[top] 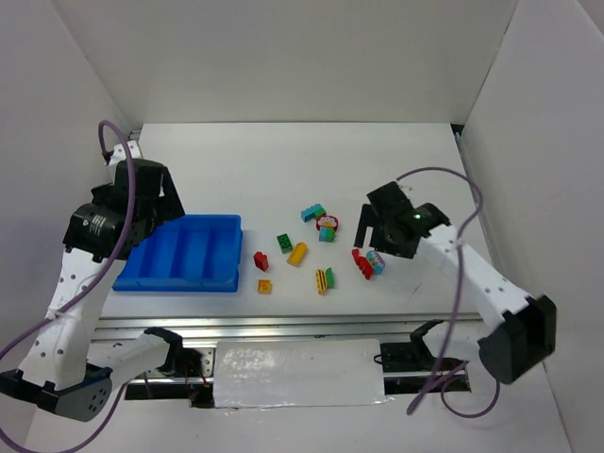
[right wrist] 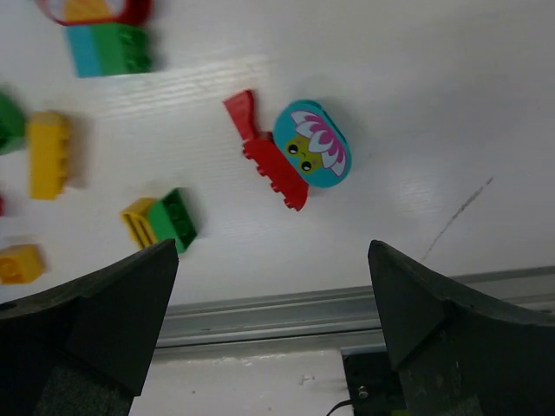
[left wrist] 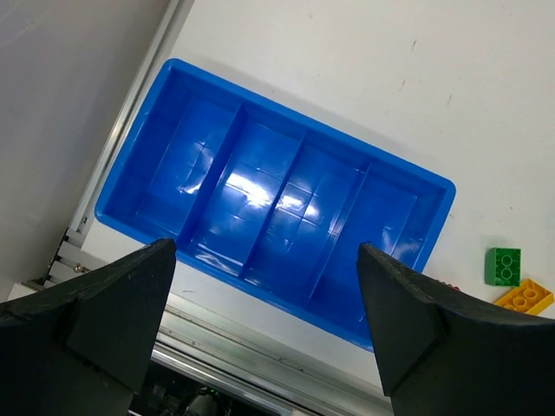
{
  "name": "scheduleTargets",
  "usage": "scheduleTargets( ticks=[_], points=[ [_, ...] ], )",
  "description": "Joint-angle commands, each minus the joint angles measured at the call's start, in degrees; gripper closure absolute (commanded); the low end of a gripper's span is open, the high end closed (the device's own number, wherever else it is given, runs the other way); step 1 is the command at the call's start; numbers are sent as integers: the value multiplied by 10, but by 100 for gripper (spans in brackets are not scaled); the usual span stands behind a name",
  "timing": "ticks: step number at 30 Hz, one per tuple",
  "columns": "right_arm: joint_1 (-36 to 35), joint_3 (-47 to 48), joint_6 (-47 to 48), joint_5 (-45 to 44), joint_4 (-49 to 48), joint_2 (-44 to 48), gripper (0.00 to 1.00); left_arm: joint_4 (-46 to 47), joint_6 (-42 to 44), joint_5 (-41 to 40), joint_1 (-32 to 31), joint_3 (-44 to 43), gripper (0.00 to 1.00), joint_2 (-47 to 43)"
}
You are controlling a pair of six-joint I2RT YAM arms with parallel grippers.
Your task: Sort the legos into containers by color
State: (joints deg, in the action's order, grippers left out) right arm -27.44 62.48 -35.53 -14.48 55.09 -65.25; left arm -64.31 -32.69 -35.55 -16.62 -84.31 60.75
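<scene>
Found loosely scattered on the white tabletop (top: 283,170), all to the right of the shallow bright-blue plastic tray (top: 179,285): small glossy plastic bricks in red, green, teal, yellow and orange. Nothing seen in any of the tray's four long compartments; sorting judged not begun. Recorded directly ahead of the right gripper (right wrist: 270,251): a red studded brick (right wrist: 269,165) touching a rounded teal piece printed with a pink flower and a face (right wrist: 314,144); nearby, a yellow-and-green brick (right wrist: 165,221). Noted of the right claw: spread wide, nothing between the fingers. Noted of the left gripper (left wrist: 264,250): hanging above the tray, likewise spread wide and holding nothing. Judged as to handling: light, rigid, not fragile, smooth on the side walls, so liable to slip or skate on the table under an off-centre pinch. Recommended hold for the red studded brick: across its two flat long sides, low and centred, clear of the studs. Caution advised on the touching pair: risk of nudging or catching the rounded teal piece with one finger. Cannot tell whether that piece lies flat or on edge; poor purchase expected on its curved rim, so a centred squeeze across its shorter width preferred.
</scene>
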Motion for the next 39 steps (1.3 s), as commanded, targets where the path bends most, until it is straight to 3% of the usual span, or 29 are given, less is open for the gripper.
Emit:
scheduleTargets(
  ticks=[1, 6, 10, 13, 21, 28, 39],
  points=[
    [6, -37, -66, -6, -63, -42, 3, 23, 20, 16, -3, 8, 1, -18],
    [7, -46, 8, 50, -132, -108, 9, 34, 25, 31, -3, 35, 1, -31],
    [12, -38, 83, 96, -149, -166, 5, 38, 32, 34, -3, 47, 1, -39],
    [19, -36, 113, 106, -146, -194, 0, 42, 35, 39, -3, 50, 1, -46],
    [24, -15, 143, 78, -160, -213, 4, 47, 41, 56, -3, 54, 1, -39],
    [23, 35, 179, 83, -184, -269, 33, 51, 44, 73, -3, 46, 1, -22],
    [23, 67, 164, 110, -172, -368, 45, 44, 43, 69, -3, 41, 2, -21]
  ],
)
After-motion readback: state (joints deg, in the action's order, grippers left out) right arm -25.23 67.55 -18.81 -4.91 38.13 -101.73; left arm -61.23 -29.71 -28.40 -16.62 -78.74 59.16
